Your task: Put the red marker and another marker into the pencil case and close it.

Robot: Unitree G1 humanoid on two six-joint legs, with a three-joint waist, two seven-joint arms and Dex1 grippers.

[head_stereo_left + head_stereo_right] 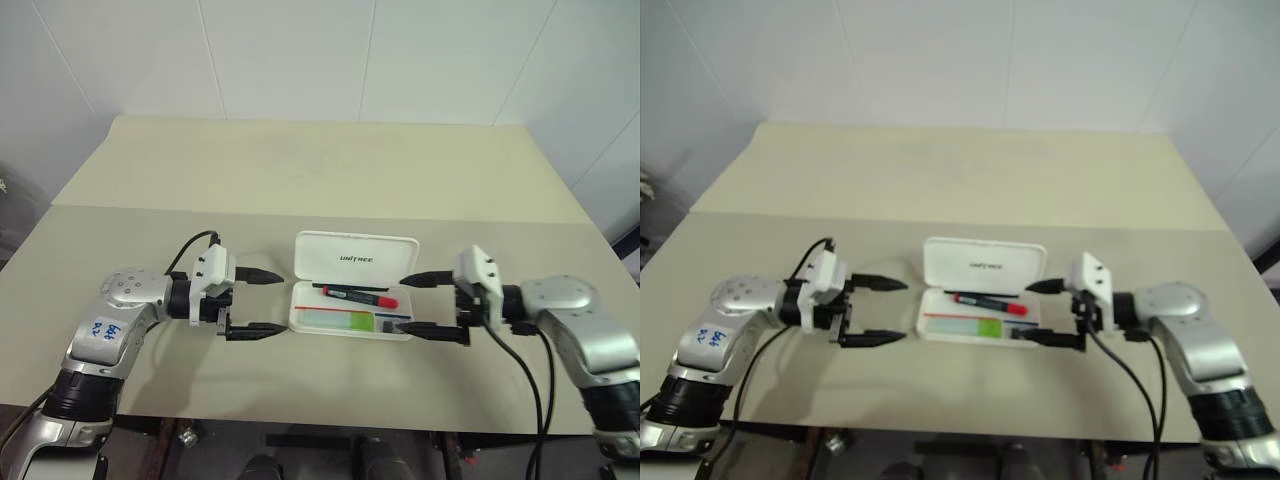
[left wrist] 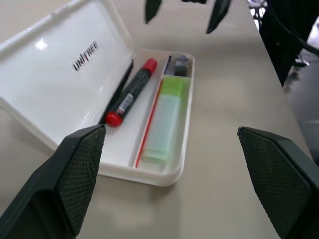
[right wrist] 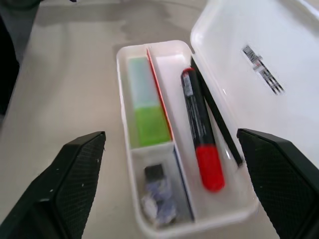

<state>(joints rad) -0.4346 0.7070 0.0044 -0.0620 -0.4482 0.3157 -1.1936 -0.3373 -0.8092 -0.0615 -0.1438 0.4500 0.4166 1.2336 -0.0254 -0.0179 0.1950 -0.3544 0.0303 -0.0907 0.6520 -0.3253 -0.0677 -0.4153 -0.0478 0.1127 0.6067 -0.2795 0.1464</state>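
Both markers already lie in the pencil case (image 1: 350,320), which sits on the counter (image 1: 300,180) between my two hands: one red marker (image 1: 358,295) nearer the lid, one green marker (image 1: 338,319) in the front slot. My left hand (image 1: 252,302) and right hand (image 1: 423,304) are both spread and empty. I judge closing comes next: hook a finger behind the upright lid (image 1: 356,258) and tip it forward evenly, steadying the one case with the other hand

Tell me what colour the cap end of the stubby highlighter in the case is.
Bright green, on a pale whitish-blue body. The highlighter shows best in the right wrist view, lying in the pencil case.
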